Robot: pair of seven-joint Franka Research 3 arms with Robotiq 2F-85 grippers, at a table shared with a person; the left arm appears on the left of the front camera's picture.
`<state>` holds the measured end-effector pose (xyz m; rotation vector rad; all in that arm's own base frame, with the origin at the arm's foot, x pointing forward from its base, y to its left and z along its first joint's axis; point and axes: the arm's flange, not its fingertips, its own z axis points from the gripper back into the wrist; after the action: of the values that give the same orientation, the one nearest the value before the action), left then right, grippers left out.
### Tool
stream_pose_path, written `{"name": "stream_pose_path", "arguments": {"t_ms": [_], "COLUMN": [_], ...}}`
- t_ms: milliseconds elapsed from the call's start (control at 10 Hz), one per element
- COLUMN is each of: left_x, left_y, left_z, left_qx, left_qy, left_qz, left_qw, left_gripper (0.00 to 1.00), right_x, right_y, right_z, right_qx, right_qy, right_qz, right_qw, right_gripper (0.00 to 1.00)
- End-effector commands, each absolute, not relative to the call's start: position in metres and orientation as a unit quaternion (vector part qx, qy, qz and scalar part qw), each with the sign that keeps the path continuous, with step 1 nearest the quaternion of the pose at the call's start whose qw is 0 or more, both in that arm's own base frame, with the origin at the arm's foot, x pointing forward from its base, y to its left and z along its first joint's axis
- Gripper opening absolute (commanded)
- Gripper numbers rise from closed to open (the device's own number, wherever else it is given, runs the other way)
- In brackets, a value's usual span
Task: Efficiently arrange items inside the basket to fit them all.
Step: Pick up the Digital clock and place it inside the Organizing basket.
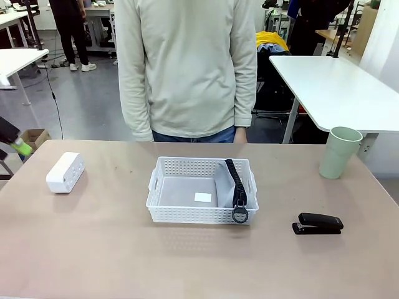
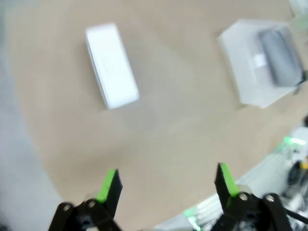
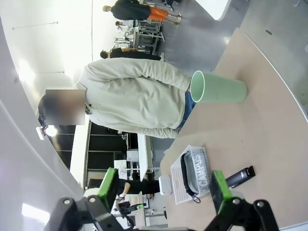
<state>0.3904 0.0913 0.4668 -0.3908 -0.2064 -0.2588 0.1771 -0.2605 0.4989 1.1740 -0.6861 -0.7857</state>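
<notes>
Two wide, empty tools: left gripper (image 2: 166,179) and right gripper (image 3: 163,186). The basket (image 1: 187,213) sits mid-table, the pouch (image 1: 224,187) along its right side. The block (image 1: 65,172) lies far left, the cup (image 1: 340,152) and stapler (image 1: 318,223) right.

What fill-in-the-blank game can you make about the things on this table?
The grey ____ lies inside the basket.
The stapler is coloured ____.
The cup is pale ____.
The left gripper and the right gripper both have their jaws ____.
Missing words: pouch; black; green; open.
</notes>
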Motion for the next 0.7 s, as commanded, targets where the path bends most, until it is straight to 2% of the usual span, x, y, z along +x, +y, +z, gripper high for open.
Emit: {"name": "stream_pose_path", "arguments": {"t_ms": [0, 100, 200, 300, 400, 500, 600], "left_x": [0.441, 0.454, 0.465, 0.439, 0.439, 0.462, 0.466], "left_y": [0.094, 0.087, 0.077, 0.084, 0.084, 0.08, 0.065], "left_z": [0.448, 0.441, 0.441, 0.429, 0.429, 0.424, 0.421], "left_qx": [-0.093, -0.129, -0.134, -0.132, -0.132, -0.123, -0.074], "left_qy": [-0.047, -0.055, -0.096, -0.058, -0.058, -0.064, -0.111], "left_qz": [-0.108, -0.142, -0.118, -0.13, -0.13, -0.131, -0.113], "left_qw": [0.989, 0.98, 0.979, 0.981, 0.981, 0.982, 0.985], "left_gripper": [1.0, 1.0, 1.0, 1.0, 1.0, 1.0, 1.0], "right_x": [0.178, 0.178, 0.178, 0.178, 0.178, 0.178, 0.178], "right_y": [-0.263, -0.263, -0.263, -0.263, -0.263, -0.263, -0.263], "right_z": [0.501, 0.501, 0.501, 0.501, 0.501, 0.501, 0.501], "right_qx": [0.532, 0.532, 0.532, 0.532, 0.532, 0.532, 0.532], "right_qy": [-0.317, -0.317, -0.317, -0.317, -0.317, -0.317, -0.317], "right_qz": [-0.347, -0.347, -0.347, -0.347, -0.347, -0.347, -0.347], "right_qw": [0.704, 0.704, 0.704, 0.704, 0.704, 0.704, 0.704], "right_gripper": [1.0, 1.0, 1.0, 1.0, 1.0, 1.0, 1.0]}}
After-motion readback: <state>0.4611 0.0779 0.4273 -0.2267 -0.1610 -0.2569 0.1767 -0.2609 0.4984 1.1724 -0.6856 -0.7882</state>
